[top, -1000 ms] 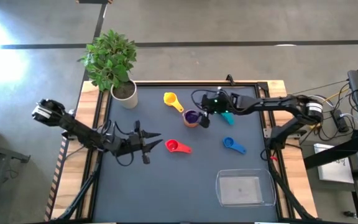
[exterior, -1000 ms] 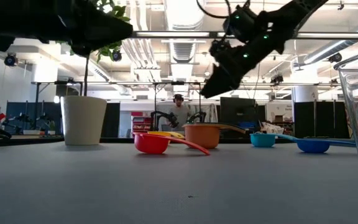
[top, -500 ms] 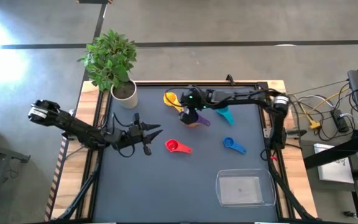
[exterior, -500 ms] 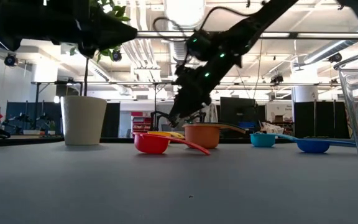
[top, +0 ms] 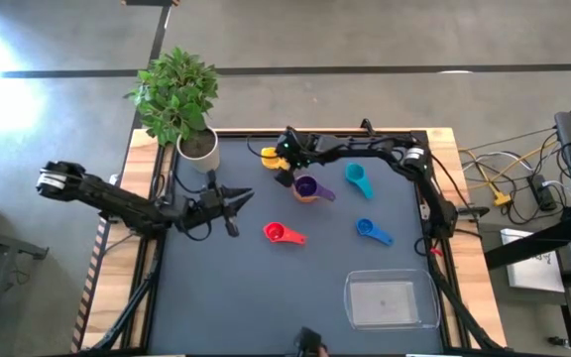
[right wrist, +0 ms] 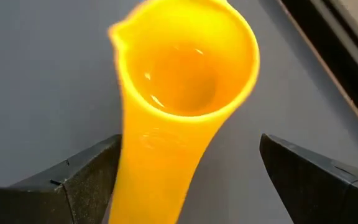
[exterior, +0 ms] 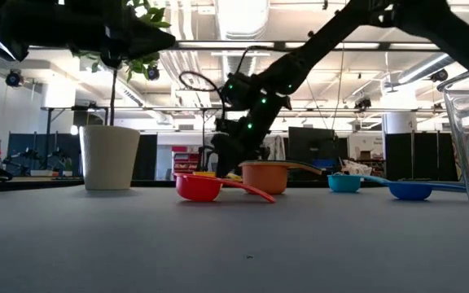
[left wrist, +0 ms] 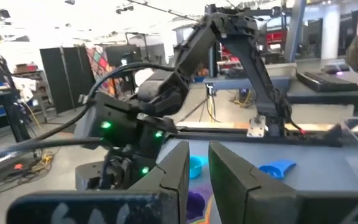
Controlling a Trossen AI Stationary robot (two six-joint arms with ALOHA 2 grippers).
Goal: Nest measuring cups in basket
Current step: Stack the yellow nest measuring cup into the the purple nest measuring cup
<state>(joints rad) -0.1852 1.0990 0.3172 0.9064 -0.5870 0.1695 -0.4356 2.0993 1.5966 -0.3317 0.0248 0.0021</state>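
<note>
1. The right gripper (right wrist: 185,180) is hovering with released jaws straddling the yellow cup's (top: 269,155) handle at the table's 12 o'clock
2. The left gripper (top: 238,201), fingers nearly together and empty, is waiting at 9 o'clock
3. The basket (top: 392,300) is lying at 5 o'clock

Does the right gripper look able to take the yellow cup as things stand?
Probably yes: the right gripper is open, its fingers flanking the yellow cup's handle, with nothing between them.
</note>
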